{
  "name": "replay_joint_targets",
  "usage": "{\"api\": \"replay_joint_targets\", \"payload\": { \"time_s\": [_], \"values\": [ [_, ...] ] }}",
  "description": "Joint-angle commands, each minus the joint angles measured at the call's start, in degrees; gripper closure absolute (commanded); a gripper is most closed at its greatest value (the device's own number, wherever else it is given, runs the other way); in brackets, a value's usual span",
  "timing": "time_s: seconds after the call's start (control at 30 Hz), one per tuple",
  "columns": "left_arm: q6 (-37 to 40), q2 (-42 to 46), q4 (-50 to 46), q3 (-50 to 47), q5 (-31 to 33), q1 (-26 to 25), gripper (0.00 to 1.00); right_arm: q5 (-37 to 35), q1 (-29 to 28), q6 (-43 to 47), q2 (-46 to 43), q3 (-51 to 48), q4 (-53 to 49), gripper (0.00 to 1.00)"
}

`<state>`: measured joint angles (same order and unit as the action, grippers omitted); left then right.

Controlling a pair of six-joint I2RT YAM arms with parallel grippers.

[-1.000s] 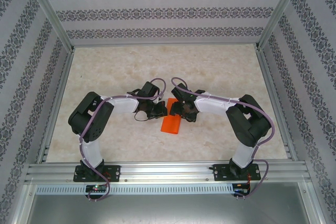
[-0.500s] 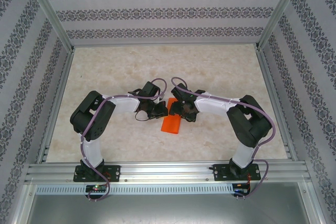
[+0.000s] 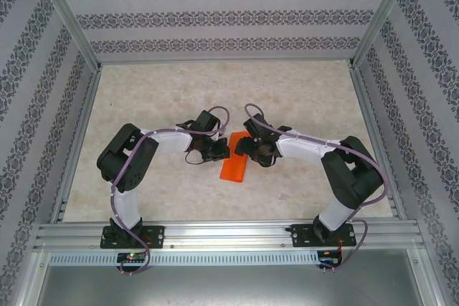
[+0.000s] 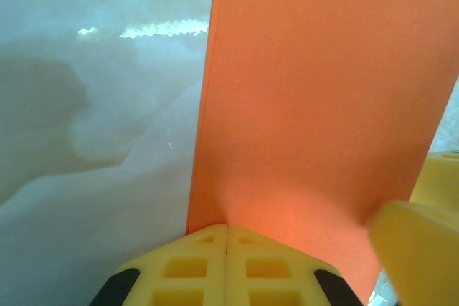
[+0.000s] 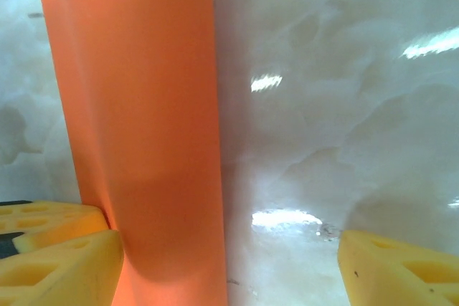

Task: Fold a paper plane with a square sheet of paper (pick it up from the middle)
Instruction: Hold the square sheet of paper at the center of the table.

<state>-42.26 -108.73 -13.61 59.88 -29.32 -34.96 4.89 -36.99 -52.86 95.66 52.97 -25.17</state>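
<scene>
The square sheet of paper (image 3: 234, 168) is bright orange and folded into a long narrow strip lying on the table between the two arms; no paper plane is in view. My left gripper (image 3: 224, 150) is at the strip's far left edge. In the left wrist view its yellow jaws (image 4: 226, 228) are pressed together on the paper (image 4: 323, 105), which dimples at the tips. My right gripper (image 3: 244, 147) faces it from the right. In the right wrist view this gripper (image 5: 231, 241) is open, and the paper (image 5: 136, 120) bulges up beside its left finger (image 5: 64, 270).
The marble-patterned table (image 3: 301, 98) stretches beyond the arms. Patterned walls and aluminium rails (image 3: 215, 231) close it in. The two grippers nearly touch over the strip, and a right finger (image 4: 412, 238) shows in the left wrist view.
The right arm's elbow has swung out to the right and its gripper has shifted slightly. The left arm and the orange strip have stayed in place.
</scene>
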Motion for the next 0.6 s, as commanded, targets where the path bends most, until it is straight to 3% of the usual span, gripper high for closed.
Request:
{"api": "replay_joint_targets", "payload": {
  "time_s": [0.0,0.3,0.43,0.57],
  "values": [
    [1.5,-1.1,-1.7,1.0,0.5,-0.6,1.0,2.4,0.0,-0.7,2.0,-0.3,3.4,0.22],
    [1.6,0.4,-1.5,1.9,-0.5,-0.6,1.0,0.8,0.2,-0.5,3.9,-0.4,2.0,0.25],
    [2.5,4.0,-1.7,2.2,-0.2,-0.6,0.92,0.2,0.2,-0.8,4.2,-0.7,1.7,0.26],
    [3.6,8.6,-4.8,2.5,5.8,-0.4,0.88,0.2,0.2,-0.6,4.4,-0.8,1.6,0.27]
  ]
}}
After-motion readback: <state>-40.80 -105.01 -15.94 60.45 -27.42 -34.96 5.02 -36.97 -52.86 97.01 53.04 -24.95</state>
